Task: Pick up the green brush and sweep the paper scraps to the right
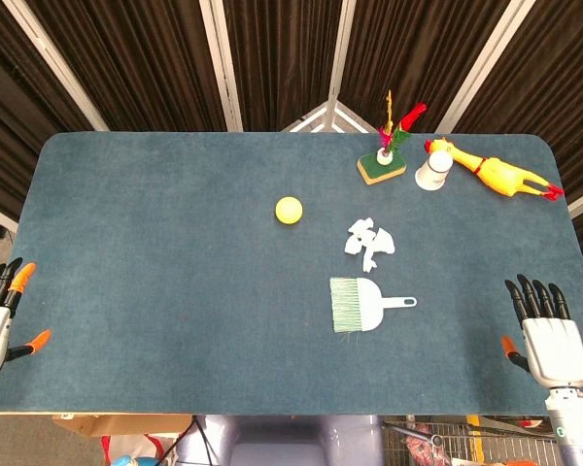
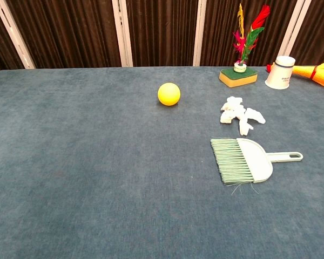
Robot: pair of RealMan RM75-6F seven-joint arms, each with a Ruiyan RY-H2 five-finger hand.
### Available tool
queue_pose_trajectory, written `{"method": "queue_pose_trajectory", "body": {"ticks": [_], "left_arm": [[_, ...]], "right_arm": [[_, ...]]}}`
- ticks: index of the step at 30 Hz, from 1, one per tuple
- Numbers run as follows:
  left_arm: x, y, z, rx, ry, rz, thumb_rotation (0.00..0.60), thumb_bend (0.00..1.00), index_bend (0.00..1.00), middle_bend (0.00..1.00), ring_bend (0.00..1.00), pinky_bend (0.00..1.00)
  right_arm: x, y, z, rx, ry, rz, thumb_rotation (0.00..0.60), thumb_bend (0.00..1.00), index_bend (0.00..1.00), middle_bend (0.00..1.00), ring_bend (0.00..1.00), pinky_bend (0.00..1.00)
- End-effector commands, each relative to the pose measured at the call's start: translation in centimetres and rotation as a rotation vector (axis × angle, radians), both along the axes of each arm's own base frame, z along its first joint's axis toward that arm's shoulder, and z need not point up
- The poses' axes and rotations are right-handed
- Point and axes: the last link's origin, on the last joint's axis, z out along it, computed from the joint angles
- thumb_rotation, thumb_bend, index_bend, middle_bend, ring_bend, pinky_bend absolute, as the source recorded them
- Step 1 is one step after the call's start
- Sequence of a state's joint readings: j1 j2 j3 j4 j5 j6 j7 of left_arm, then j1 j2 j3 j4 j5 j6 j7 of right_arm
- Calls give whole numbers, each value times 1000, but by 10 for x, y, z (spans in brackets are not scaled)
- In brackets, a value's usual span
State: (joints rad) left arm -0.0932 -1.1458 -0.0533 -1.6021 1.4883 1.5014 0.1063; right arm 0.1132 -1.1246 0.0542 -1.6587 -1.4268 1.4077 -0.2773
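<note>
The green brush (image 1: 361,304) (image 2: 245,160) lies flat on the blue table, bristles pointing left and its thin handle pointing right. Just behind it sits a small pile of white paper scraps (image 1: 369,242) (image 2: 239,115). My right hand (image 1: 547,333) hovers above the table's front right corner, fingers spread, holding nothing, well to the right of the brush. At the front left edge my left hand (image 1: 0,311) also hovers with fingers apart and nothing in it. Neither hand shows in the chest view.
A yellow ball (image 1: 289,210) (image 2: 169,93) sits left of the scraps. At the back right stand a feather toy on a sponge (image 1: 383,163) (image 2: 238,75), a white cup (image 1: 433,171) (image 2: 280,72) and a rubber chicken (image 1: 496,171).
</note>
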Motion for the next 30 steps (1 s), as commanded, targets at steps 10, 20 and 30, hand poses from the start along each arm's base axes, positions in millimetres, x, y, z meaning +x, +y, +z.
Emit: {"method": "queue_pose_trajectory", "body": {"ticks": [10, 20, 30], "left_arm": [[0, -1, 1, 5, -2, -1, 600, 10, 0, 0, 0, 0], [0, 0, 2, 4, -5, -3, 600, 10, 0, 0, 0, 0], [2, 3, 0, -7, -9, -13, 600, 10, 0, 0, 0, 0]], "right_arm": [[0, 0, -1, -4, -15, 2, 600, 351, 0, 0, 0, 0], [27, -31, -16, 14, -36, 101, 600, 350, 0, 566, 610, 593], [51, -72, -64, 148, -8, 98, 600, 350, 209, 912, 935, 815]]}}
